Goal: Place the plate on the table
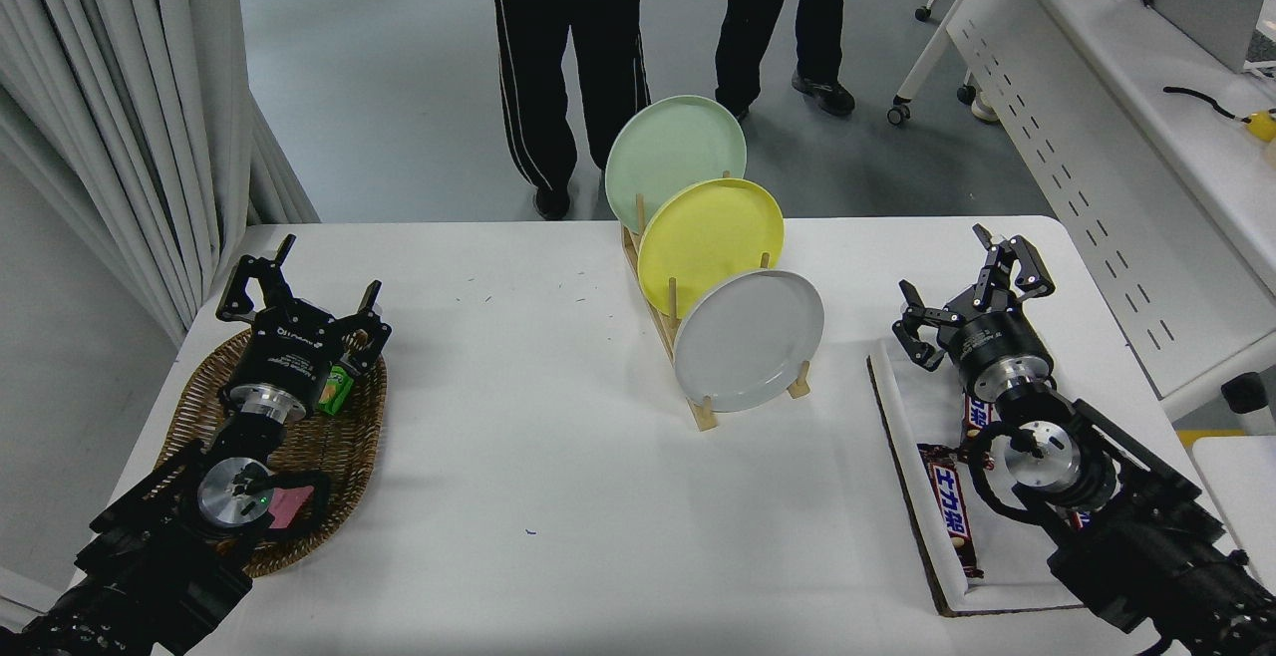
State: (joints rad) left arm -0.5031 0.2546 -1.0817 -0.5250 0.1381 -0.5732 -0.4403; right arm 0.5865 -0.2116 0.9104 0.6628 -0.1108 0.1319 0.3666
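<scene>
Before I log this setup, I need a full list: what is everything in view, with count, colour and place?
plate: 1, light grey, front slot of rack
yellow plate: 1, middle slot
green plate: 1, pale, rear slot
rack: 1, wooden, table centre
basket: 1, brown wicker, left
tray: 1, white, right
candy bars: at least 2, in tray
people: 2, dark trousers, far side
left gripper: open, over basket
right gripper: open, over tray

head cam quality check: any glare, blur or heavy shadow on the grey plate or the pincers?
Head view: even, diffuse light; the grey plate is sharp, no glare, only a soft shadow at the wooden rack base on the table. Both the left pincer and right pincer are in focus, open, with dark detail partly lost in black. Slight wide-angle bend at the edges.
</scene>
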